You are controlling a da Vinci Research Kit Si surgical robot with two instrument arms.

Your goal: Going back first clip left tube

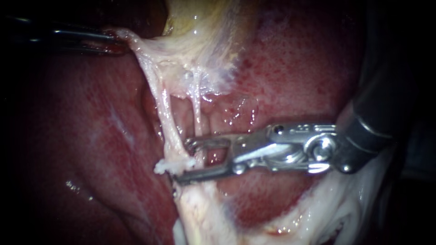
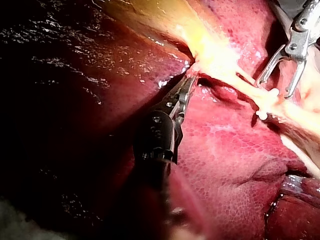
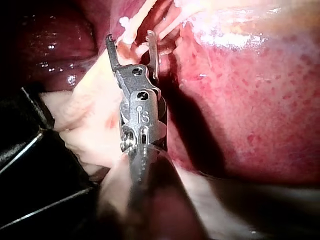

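My left instrument comes in at the upper left, its jaws clenched on the edge of the pale tissue, which is drawn taut over the liver. From that tissue the left tube runs steeply down, leaning slightly rightward. A thinner tube hangs just beside it. The white clip sits low on the left tube, its long axis crosswise and nearly level, one end pointing into the mouth of my right instrument. Those jaws are parted, one above the clip and one below.
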